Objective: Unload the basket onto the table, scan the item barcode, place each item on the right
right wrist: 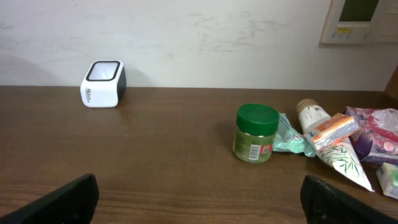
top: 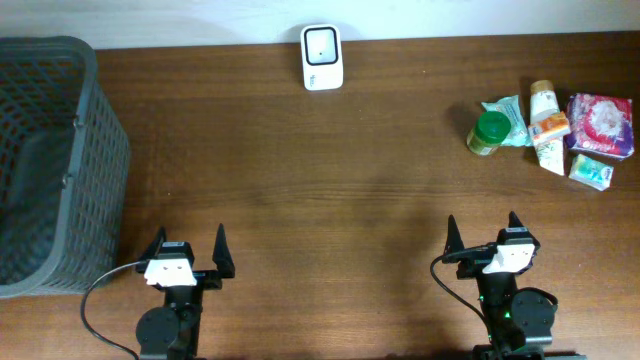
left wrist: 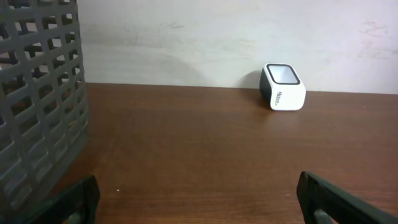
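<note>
A white barcode scanner (top: 322, 57) with a dark window stands at the table's far edge, also seen in the left wrist view (left wrist: 283, 86) and the right wrist view (right wrist: 102, 83). At the far right lies a cluster of items: a green-lidded jar (top: 489, 132) (right wrist: 255, 133), a white tube (top: 546, 125) (right wrist: 326, 140), a teal packet (top: 508, 116) and a pink packet (top: 601, 125). My left gripper (top: 188, 248) (left wrist: 198, 194) and right gripper (top: 482, 232) (right wrist: 199, 194) both stand open near the front edge, far from the items, with nothing between the fingers.
A dark grey mesh basket (top: 88, 190) (left wrist: 38, 99) stands at the left edge of the table, close to my left gripper. Brown wooden tabletop (top: 330, 190) spans between the grippers and the scanner. A pale wall runs behind.
</note>
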Robot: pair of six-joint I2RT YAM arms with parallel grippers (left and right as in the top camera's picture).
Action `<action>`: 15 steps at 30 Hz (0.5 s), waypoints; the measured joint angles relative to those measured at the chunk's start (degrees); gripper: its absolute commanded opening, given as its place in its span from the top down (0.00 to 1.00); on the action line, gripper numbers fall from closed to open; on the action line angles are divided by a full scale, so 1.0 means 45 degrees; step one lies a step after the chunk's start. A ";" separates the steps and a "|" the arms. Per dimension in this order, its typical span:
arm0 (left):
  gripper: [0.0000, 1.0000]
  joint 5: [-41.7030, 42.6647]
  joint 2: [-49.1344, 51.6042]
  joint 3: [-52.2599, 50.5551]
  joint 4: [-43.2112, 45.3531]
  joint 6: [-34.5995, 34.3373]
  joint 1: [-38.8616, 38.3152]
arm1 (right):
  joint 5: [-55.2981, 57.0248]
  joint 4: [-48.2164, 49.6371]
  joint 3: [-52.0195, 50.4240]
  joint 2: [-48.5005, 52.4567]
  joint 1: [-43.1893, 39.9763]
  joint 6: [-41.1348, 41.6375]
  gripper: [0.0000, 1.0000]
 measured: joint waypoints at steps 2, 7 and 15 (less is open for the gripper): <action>0.01 0.0000 -0.0005 0.0000 0.0000 0.0194 0.0000 | -0.0005 0.0005 0.0000 0.0000 0.0000 0.0000 0.02; 0.01 0.0000 -0.0005 0.0000 0.0000 0.0860 0.0403 | 0.0000 0.0000 0.0000 0.0000 0.0000 0.0000 0.01; 0.01 0.0034 -0.0005 0.0000 -0.0010 0.0753 0.0491 | 0.0000 0.0005 0.0000 0.0000 0.0000 0.0005 0.01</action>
